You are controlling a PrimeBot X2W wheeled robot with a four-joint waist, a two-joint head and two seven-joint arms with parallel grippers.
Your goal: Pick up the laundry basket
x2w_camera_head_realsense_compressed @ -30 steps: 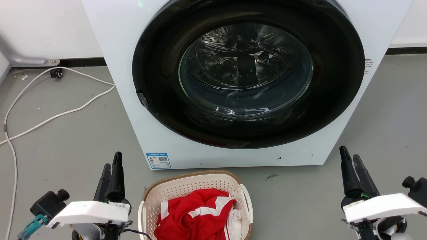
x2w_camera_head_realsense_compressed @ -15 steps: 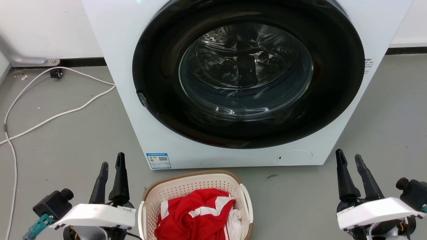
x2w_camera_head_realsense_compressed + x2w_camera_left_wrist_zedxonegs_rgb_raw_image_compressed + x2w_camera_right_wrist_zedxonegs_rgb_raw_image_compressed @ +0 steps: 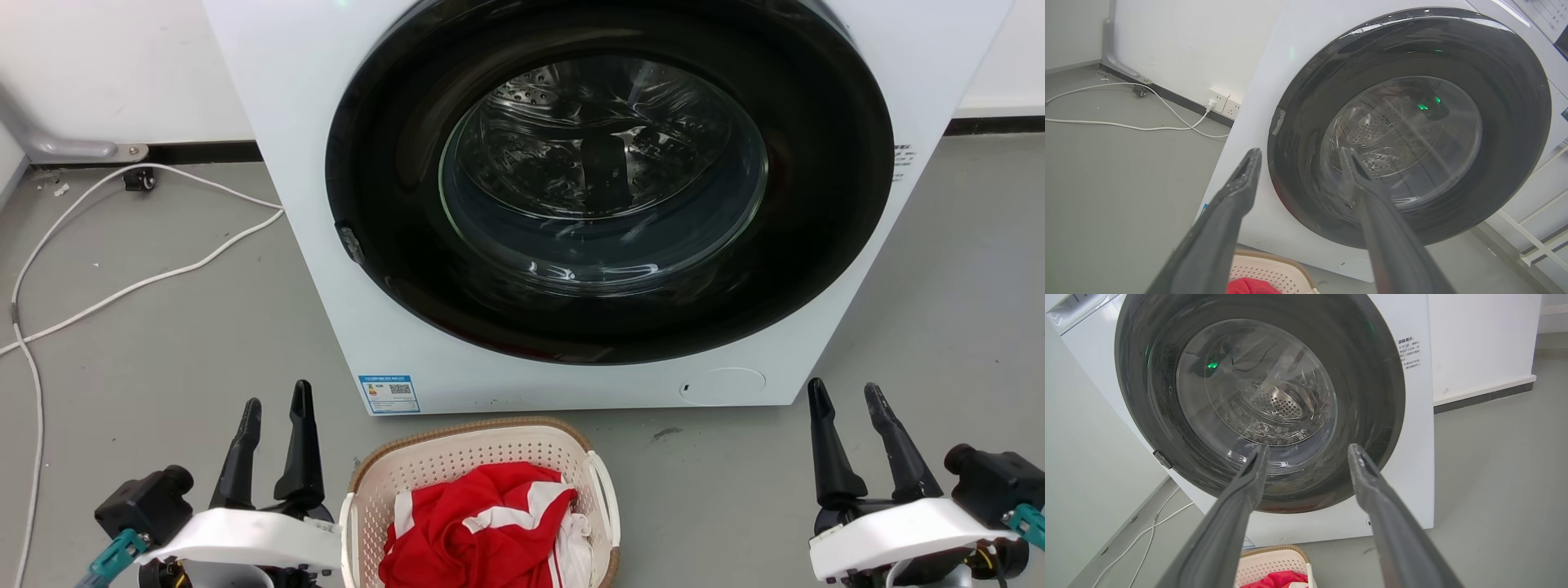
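The laundry basket (image 3: 478, 457) is cream plastic with perforated walls, a brown rim and white side handles. It sits on the grey floor at the bottom centre of the head view, with red and white cloth (image 3: 482, 527) inside. My left gripper (image 3: 277, 394) stands open just left of the basket, fingers pointing up that view. My right gripper (image 3: 845, 388) is open well to the basket's right. The basket's far rim shows in the left wrist view (image 3: 1274, 265) and the right wrist view (image 3: 1274, 559), below the open left gripper (image 3: 1300, 153) and open right gripper (image 3: 1308, 449).
A white front-loading washer (image 3: 326, 269) with a closed round dark door (image 3: 608, 175) stands right behind the basket. A white cable (image 3: 131, 286) runs over the floor at left. A wall runs behind. Bare grey floor (image 3: 939, 310) lies right of the washer.
Both grippers have stayed open and have dropped lower in the head view. The left one shifted slightly towards the basket, the right one slightly left. The basket has not moved.
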